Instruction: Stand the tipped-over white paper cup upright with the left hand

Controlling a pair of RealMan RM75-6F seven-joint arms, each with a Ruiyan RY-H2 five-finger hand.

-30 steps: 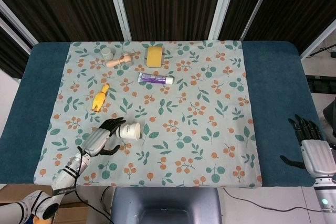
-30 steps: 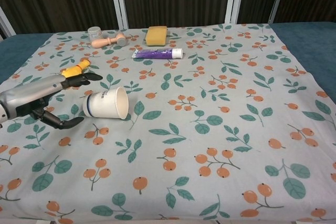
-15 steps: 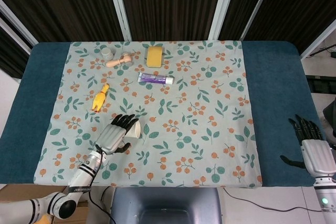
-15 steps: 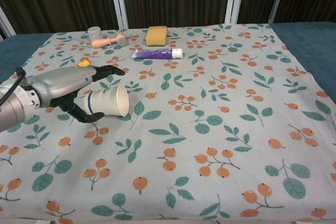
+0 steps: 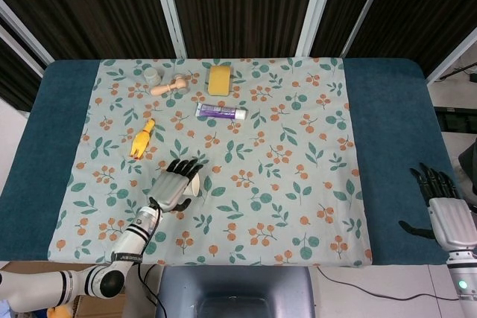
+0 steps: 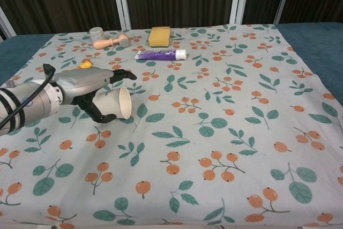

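Left hand [image 6: 88,87] extends forward, fingers [image 6: 120,73] spread over and thumb curled under an object; right hand [image 5: 445,210] rests at table edge, fingers apart, holding nothing.

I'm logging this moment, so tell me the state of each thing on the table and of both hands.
cup: on its side, mouth facing right, not yet upright
left hand: over the cup, fingers spread around it; a firm grip cannot be confirmed
right hand: open, holding nothing, at the table's near right edge
tube: lying flat, cap on
sponge: lying flat
wooden stamp: on its side
yellow toy: lying flat
small jar: upright
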